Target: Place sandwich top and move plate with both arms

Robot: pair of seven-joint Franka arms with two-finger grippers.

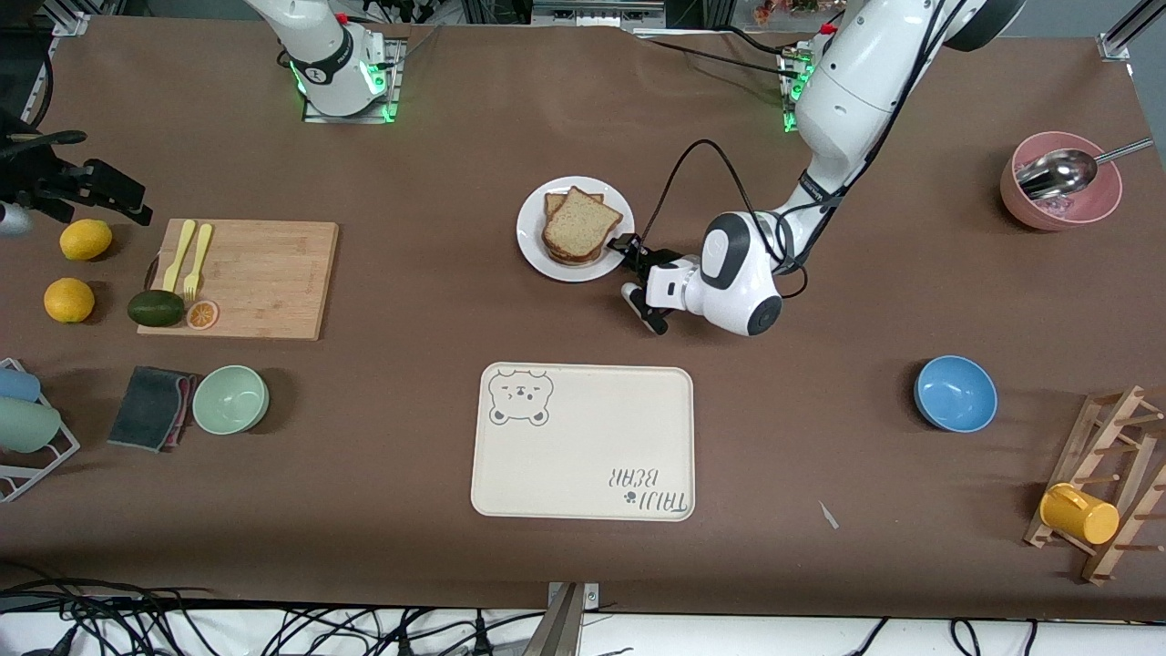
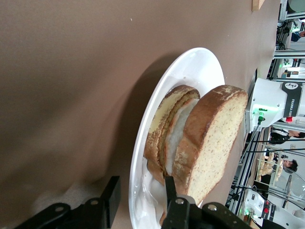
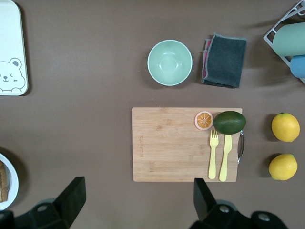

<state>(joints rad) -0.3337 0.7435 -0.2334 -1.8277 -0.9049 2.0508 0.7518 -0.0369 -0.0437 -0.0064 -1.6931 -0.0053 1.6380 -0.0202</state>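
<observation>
The sandwich top point(image 1: 583, 221), a speckled brown slice, lies askew on the stacked bread and egg on the white plate point(image 1: 537, 246) at mid-table. In the left wrist view this slice point(image 2: 214, 138) leans on the filling above the plate point(image 2: 190, 71). My left gripper point(image 1: 627, 269) sits low at the plate's edge on the left arm's side. It point(image 2: 141, 191) is half-open, closing, and straddles the rim, one finger outside and one inside by the bread. My right gripper point(image 1: 109, 196) hangs open point(image 3: 138, 191) high over the right arm's end of the table, holding nothing.
A cream bear-print tray point(image 1: 583, 442) lies nearer the front camera than the plate. The wooden board point(image 1: 241, 278) with a fork, knife, avocado and orange slice, a green bowl point(image 1: 230, 399) and lemons are toward the right arm's end. A blue bowl point(image 1: 955, 393) and pink bowl point(image 1: 1061, 182) sit toward the left arm's end.
</observation>
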